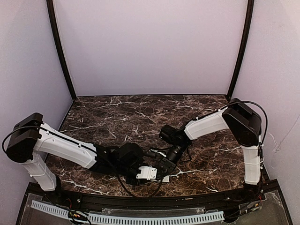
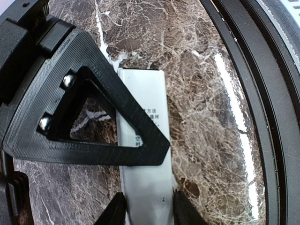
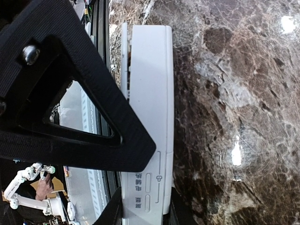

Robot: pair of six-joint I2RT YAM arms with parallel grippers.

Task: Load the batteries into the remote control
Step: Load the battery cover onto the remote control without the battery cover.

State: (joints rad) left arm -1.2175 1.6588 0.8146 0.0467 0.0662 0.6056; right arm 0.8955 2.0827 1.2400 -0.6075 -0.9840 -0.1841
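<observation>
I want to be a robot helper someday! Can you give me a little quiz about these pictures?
1. True or false: the table is plain white.
2. Where is the remote control? A) by the back wall B) near the table's front edge C) on the floor
3. Fill in: the right gripper is ____ on the remote control.
Key: 1 false, it is dark marble; 2 B; 3 shut.
</observation>
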